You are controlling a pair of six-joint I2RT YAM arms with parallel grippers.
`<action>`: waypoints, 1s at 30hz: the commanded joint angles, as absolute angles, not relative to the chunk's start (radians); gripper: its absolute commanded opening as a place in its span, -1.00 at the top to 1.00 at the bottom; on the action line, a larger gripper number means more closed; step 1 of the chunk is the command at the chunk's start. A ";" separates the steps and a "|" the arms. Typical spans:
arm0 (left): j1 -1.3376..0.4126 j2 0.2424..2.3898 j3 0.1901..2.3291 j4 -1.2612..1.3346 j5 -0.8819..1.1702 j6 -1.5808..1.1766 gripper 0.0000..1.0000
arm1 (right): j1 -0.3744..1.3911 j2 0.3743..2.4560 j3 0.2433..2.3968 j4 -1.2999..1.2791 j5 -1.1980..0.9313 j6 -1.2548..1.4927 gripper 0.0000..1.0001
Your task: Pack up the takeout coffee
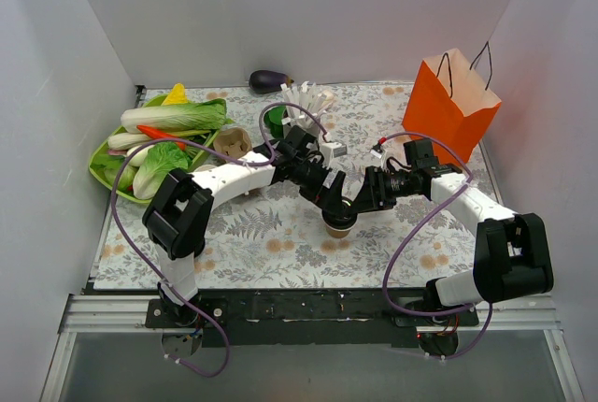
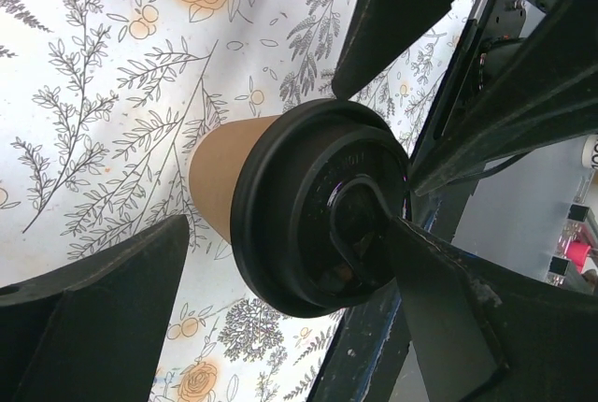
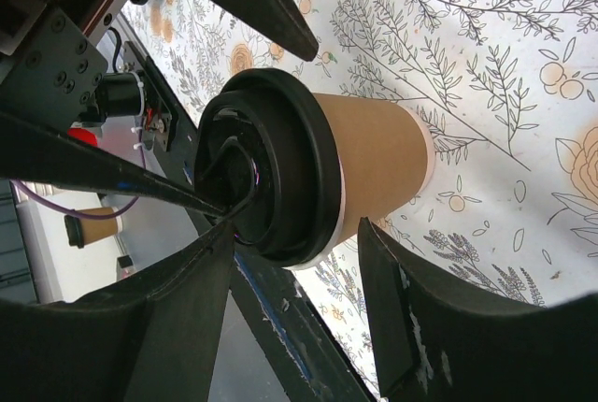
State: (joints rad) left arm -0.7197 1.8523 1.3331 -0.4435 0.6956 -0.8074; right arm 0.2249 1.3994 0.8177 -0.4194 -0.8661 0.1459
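**Closing in from two sides, no grasp yet confirmed**

Finding the small brown kraft-paper cup with the round black plastic lid (image 1: 338, 222) standing upright near the middle of the floral-patterned counter (image 1: 252, 234). Placing it well apart from the orange paper bag with black string handles (image 1: 450, 103) at the far right corner. Marking the cup as not yet packed.

Recording the left end effector (image 2: 261, 159) spread wide around the cup close under the lid, with bare counter showing between one finger and the paper wall. Classing it as released, grasping nothing.

Recording the right end effector (image 3: 340, 140) at the black lid from the opposite side, jaws parted, with a gap showing at one finger (image 3: 252, 0). Reading it as released too, while treating contact at the other finger as too close to call.

Judging the step in hand as pressing the lid onto the cup with both end effectors ahead of the carry to the bag. Advising as follows:

- pressing with both end effectors, on the lid itself, never on the paper wall below the lid rim;
- pressing lightly, the thin paper wall looking likely to buckle;
- drawing one arm clear before any lift;
- keeping the cup upright throughout.
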 commanded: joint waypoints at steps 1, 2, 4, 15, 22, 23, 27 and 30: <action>-0.729 1.781 1.364 -0.462 0.673 -0.766 -0.75 | 0.230 1.370 0.822 -0.407 -0.879 0.140 -0.26; -0.730 1.782 1.362 -0.465 0.669 -0.762 -0.75 | 0.230 1.370 0.816 -0.405 -0.879 0.141 -0.26; -0.733 1.783 1.361 -0.466 0.663 -0.759 -0.76 | 0.230 1.368 0.816 -0.405 -0.874 0.141 -0.26; -0.755 1.819 1.384 -0.465 0.661 -0.756 -0.78 | 0.229 1.350 0.796 -0.416 -0.853 0.135 -0.26; -0.764 1.839 1.379 -0.465 0.653 -0.755 -0.79 | 0.230 1.335 0.764 -0.413 -0.854 0.132 -0.26; -0.764 1.841 1.381 -0.465 0.653 -0.753 -0.79 | 0.229 1.335 0.762 -0.413 -0.853 0.130 -0.25; -0.764 1.851 1.382 -0.463 0.649 -0.755 -0.79 | 0.227 1.336 0.761 -0.411 -0.853 0.127 -0.25; -0.764 1.856 1.384 -0.462 0.641 -0.755 -0.79 | 0.219 1.339 0.750 -0.399 -0.856 0.126 -0.25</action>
State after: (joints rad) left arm -0.7612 1.8622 1.3514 -0.4671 0.6579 -0.7734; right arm 0.2249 1.3621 0.7681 -0.4187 -0.8455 0.1452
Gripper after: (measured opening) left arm 0.893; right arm 0.624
